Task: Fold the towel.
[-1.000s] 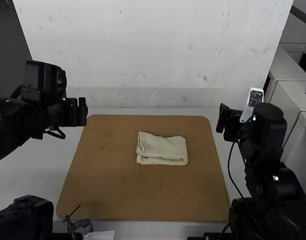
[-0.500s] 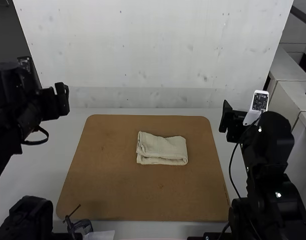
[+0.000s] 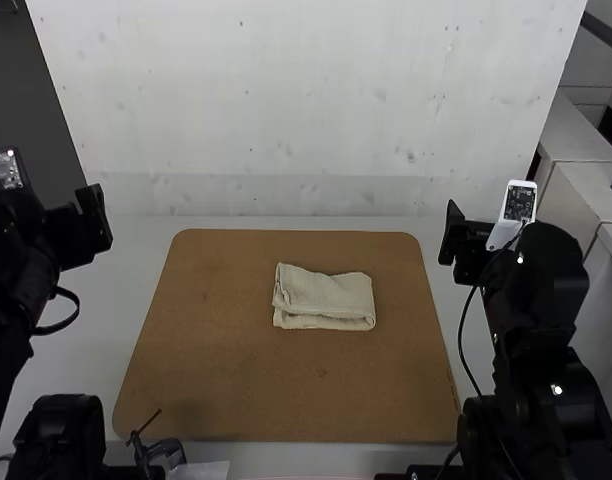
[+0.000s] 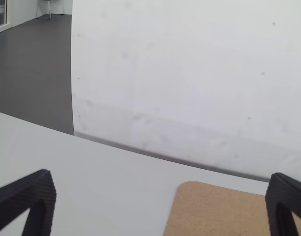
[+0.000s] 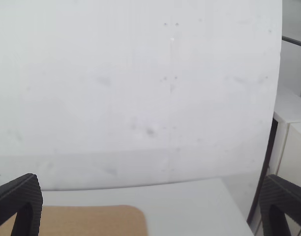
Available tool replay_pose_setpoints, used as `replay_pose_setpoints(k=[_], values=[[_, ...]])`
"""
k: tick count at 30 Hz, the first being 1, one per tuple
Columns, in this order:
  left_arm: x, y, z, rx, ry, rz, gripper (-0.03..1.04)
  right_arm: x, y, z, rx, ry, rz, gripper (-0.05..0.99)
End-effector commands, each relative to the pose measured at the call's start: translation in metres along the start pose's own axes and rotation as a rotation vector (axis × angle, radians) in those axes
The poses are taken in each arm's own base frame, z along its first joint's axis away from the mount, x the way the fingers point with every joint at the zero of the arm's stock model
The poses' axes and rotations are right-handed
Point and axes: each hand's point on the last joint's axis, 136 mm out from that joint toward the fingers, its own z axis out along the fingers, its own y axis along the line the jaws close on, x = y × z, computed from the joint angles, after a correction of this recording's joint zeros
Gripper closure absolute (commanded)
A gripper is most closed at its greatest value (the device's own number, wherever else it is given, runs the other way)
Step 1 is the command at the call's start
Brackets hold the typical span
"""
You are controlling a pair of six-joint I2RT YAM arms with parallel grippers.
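The left end effector (image 3: 94, 215) stood wide apart, and the space between its two black, tapered fingers was empty. It was beyond the board's left side, near the far left corner. The right end effector (image 3: 453, 232) was spread wide too and had hold of nothing; it was just outside the board's far right corner. Both were well apart from the towel (image 3: 324, 297).

Behind the right fingers, the right arm (image 3: 531, 280) carried a white-framed device (image 3: 520, 203) with a dark face, and a thin black cable (image 3: 467, 350) hung in a curve along that arm. On the left arm (image 3: 16, 260), another cable (image 3: 74, 318) made a short loop below the wrist.

The cream towel lay folded in a compact rectangle, its longer sides running across the board (image 3: 276, 385). It sat a little right of the board's middle and slightly toward its far side. Layers showed along the near side, where a lower band stuck out from under the top layer, and the right end looked rounded.

The brown board, with rounded corners, lay flat on the white desk (image 3: 106, 330). By the board's near left corner were a small black clamp-like piece (image 3: 164, 450) and, beside it, a white sheet (image 3: 201, 470).
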Motion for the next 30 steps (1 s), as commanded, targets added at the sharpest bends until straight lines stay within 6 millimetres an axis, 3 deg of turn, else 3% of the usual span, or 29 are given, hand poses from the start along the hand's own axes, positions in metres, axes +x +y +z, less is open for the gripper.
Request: replay_pose_setpoints(k=[1,6,10,14,21,30], values=[[0.019,0.002,-0.001,0.002,0.025,0.064,0.06,-0.003,-0.006,-0.002,0.027,-0.014,-0.023,-0.03],[0.074,0.001,-0.008,0.057,0.241,0.280,0.04,0.007,-0.006,-0.004,0.025,0.042,-0.051,-0.03],[0.101,0.007,-0.020,0.066,0.368,0.329,0.03,0.019,-0.006,-0.008,0.020,0.114,-0.058,-0.02],[0.112,0.000,-0.030,0.112,0.429,0.268,0.03,0.038,-0.007,-0.015,0.018,0.215,-0.058,-0.03],[0.113,-0.009,-0.032,0.163,0.426,0.249,0.03,0.074,-0.001,-0.043,-0.020,0.445,0.017,-0.03],[0.112,-0.008,-0.032,0.159,0.424,0.244,0.03,0.094,0.000,-0.070,-0.043,0.592,0.020,-0.03]])
